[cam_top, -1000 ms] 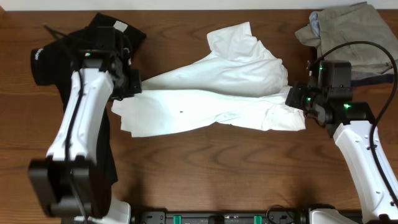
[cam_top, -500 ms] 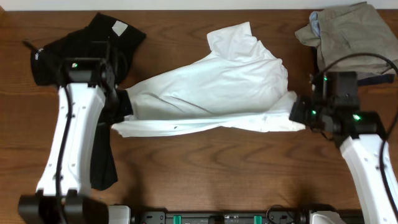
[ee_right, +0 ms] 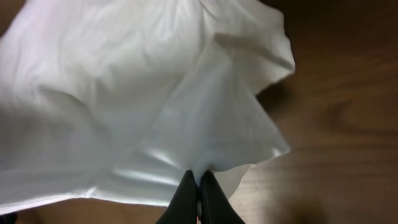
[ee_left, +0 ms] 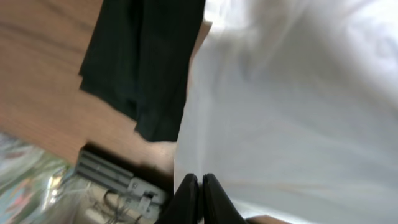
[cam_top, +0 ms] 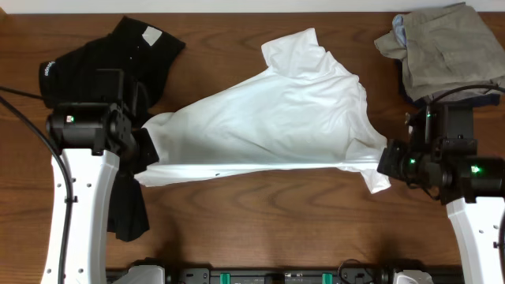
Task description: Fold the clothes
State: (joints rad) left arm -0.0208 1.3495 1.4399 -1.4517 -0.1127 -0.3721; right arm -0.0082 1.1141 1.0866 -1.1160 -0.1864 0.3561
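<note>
Since a second ago both arms have pulled back toward the near edge and further apart. The white T-shirt (cam_top: pixel 268 118), which was then slack and bunched between them, now has its near edge drawn into an almost straight line.

The left hand (cam_top: pixel 147 150) is pinched tight on the shirt's left end, and in its wrist view the two dark fingers meet on the white cloth with no gap between them. The right hand (cam_top: pixel 387 161) is likewise clamped on the right end, where its wrist view shows the fingers closed on a gathered fold, with a loose flap of fabric hanging off to the right.

The white T-shirt spans the middle of the tabletop (cam_top: pixel 260 229) from one hand to the other. Its far part is still rumpled, and one sleeve points toward the far edge (whether the stretched near edge is lifted off the wood or resting on it, I cannot tell).

The black shirt (cam_top: pixel 87 59) lies crumpled at the far left, partly under the left arm, with a strip of it trailing toward the near edge. It lies just beside the white shirt's left end.

A khaki stack (cam_top: pixel 446 43) sits in the far right corner, apart from both shirts.
</note>
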